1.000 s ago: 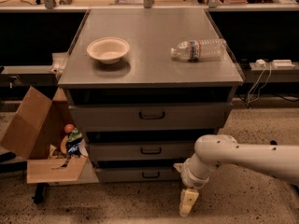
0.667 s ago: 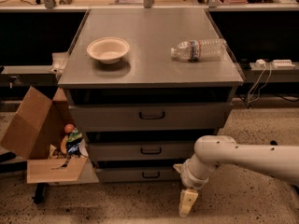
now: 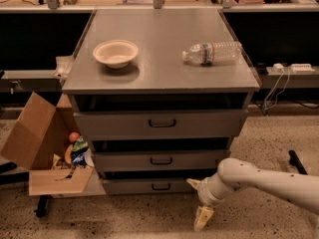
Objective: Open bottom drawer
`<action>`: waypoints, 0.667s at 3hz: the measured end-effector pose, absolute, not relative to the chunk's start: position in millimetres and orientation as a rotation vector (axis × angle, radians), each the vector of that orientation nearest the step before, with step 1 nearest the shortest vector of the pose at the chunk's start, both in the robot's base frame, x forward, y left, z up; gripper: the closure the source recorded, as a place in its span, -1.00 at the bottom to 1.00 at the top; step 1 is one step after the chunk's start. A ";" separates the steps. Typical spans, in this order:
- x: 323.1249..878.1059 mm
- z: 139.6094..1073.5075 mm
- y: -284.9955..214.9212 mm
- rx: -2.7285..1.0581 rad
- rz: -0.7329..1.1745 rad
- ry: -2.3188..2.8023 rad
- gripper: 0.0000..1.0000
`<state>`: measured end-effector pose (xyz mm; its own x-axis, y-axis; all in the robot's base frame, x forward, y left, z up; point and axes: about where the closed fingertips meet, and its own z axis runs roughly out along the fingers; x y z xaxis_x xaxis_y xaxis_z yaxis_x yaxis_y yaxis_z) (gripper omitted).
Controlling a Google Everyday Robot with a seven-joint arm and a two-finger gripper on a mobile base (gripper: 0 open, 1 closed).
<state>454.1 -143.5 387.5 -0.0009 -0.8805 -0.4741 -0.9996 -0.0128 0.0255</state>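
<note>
The bottom drawer (image 3: 134, 186) is the slimmest grey front of three, low in the grey metal cabinet (image 3: 159, 59). It has a small black handle (image 3: 160, 186) at its centre and looks pushed in. My gripper (image 3: 198, 201) is low, in front of the drawer's right end and to the right of the handle. Its two pale fingers are spread apart, one up near the drawer front (image 3: 193, 183) and one pointing down at the floor (image 3: 203, 217). It holds nothing.
On the cabinet top lie a beige bowl (image 3: 115, 53) and a plastic water bottle (image 3: 212, 52) on its side. An open cardboard box (image 3: 42, 148) with trash stands on a low cart to the left. A power strip (image 3: 291, 67) and cables are at the right.
</note>
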 end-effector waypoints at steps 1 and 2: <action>464.4 326.7 -152.3 -1.914 0.593 1.878 -1.00; 475.7 292.3 -156.8 -1.880 0.613 1.876 -1.00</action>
<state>475.7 -156.8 292.3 -0.0036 -0.8181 -0.5750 -0.9998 -0.0079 0.0175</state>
